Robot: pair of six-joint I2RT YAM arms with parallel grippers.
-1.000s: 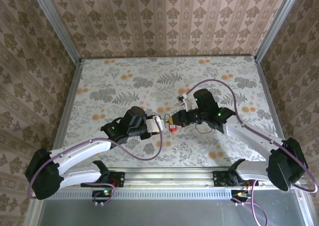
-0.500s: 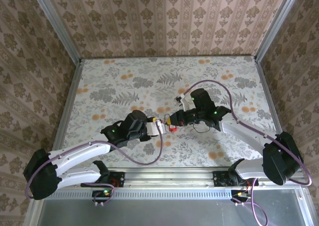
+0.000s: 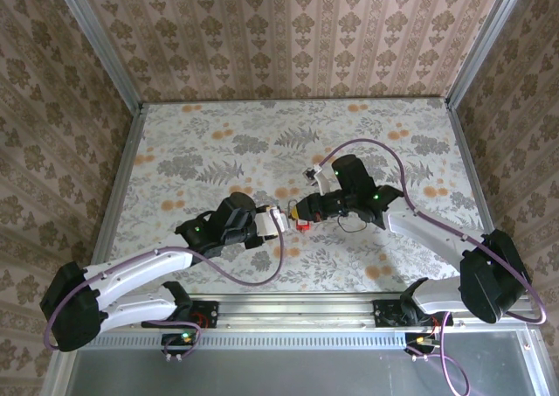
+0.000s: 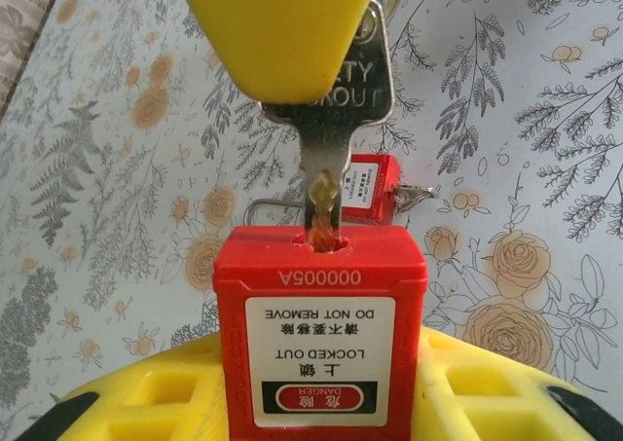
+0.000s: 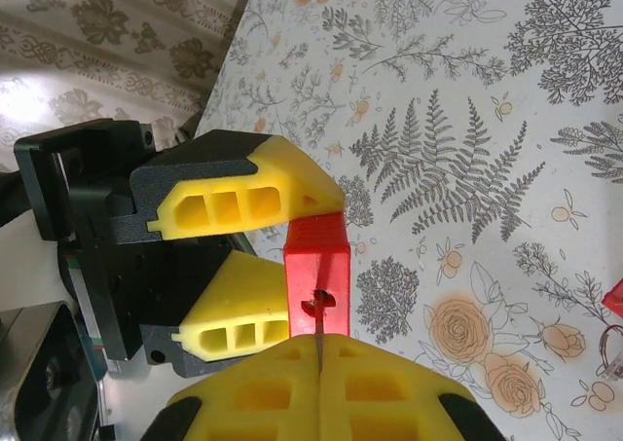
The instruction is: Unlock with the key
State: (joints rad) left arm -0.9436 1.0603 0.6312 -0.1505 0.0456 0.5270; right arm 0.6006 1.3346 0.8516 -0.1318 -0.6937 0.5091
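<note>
The left pincer (image 5: 292,241) is clamped on the red lock (image 4: 321,334) and holds it up off the tabletop (image 4: 526,120). The right pincer (image 5: 319,358) is shut tight on the key (image 4: 331,120). The key's tip sits just inside the keyhole, not all the way in. So the step now is putting the key in. Next, I think, it must push straight in, then turn, with the lock held firm.

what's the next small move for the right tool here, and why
Probably push the key straight further into the padlock before turning: its tip is in the keyhole, but most of the blade is exposed. The left tool grips the padlock.
</note>
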